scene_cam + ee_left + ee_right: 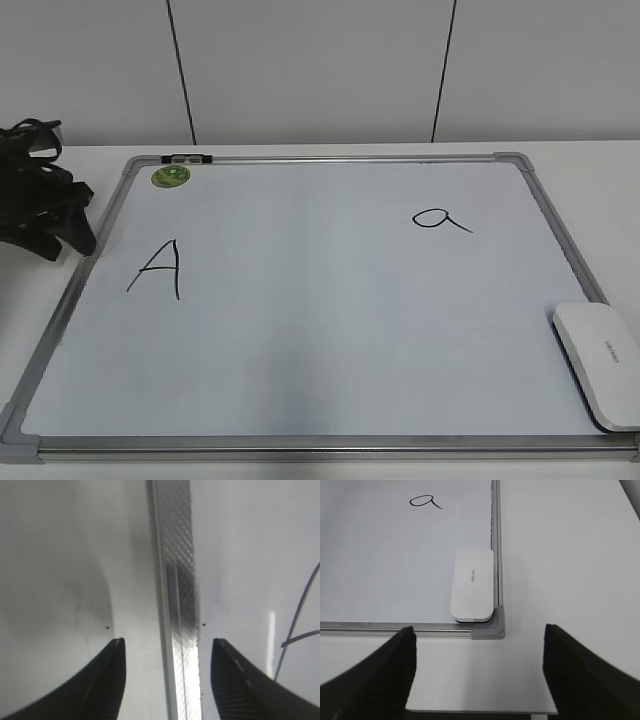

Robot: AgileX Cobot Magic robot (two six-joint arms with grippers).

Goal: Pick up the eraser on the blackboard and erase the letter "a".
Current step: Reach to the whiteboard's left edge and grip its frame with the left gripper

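- Two black marker letters sit on the large white blackboard with its silver-grey metal frame (330,448): your target, the small handwritten letter "a" (440,219), lies in the far right part of the surface; the taller angular capital "A" (158,268) stands well apart on the left.
- Your flat white rounded-rectangle plastic eraser (600,362) lies on the board's near right corner, its long side against the right frame rail; small grey lettering shows on its top face.
- In your right wrist view the eraser (472,585) rests just inside the grey plastic corner piece (491,628), with the letter "a" (425,501) farther up the board.
- Your right gripper (479,672) hangs over bare table near that corner, jaws spread wide, nothing between them.
- Your left gripper (167,677) straddles the left frame rail (180,600), jaws apart and empty; in the exterior view it appears as a black mass (40,205) beside the board's left edge.
- One round green sticker (171,176) marks the far left corner, next to a small black-and-silver clip (187,158) on the frame.
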